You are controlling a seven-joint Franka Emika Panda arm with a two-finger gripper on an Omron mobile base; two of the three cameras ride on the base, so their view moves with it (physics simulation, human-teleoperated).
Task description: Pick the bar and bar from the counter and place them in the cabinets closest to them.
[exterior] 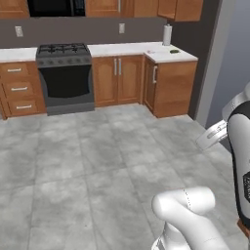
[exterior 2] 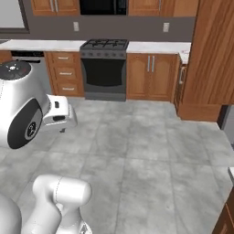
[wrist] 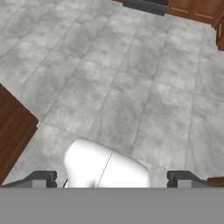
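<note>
My gripper [wrist: 112, 178] stands open over the grey tiled floor, its two dark fingertips [wrist: 43, 177] wide apart and nothing held between them. The white marble counter [exterior: 127, 49] runs along the far wall on both sides of the stove and turns forward at its right end; it also appears in the right base view [exterior 2: 155, 47]. Brown wall cabinets [exterior: 180, 9] hang above it. From this distance the bars on the counter are too small to make out. The arm is folded close to the base, far from the counter.
A black stove [exterior: 65, 73] stands between the base cabinets. A paper towel roll [exterior: 167, 35] and a small green oval [exterior: 174, 51] sit on the counter's right end. A tall wooden panel [exterior 2: 215, 55] rises at the right. Open tiled floor [exterior: 97, 161] lies ahead.
</note>
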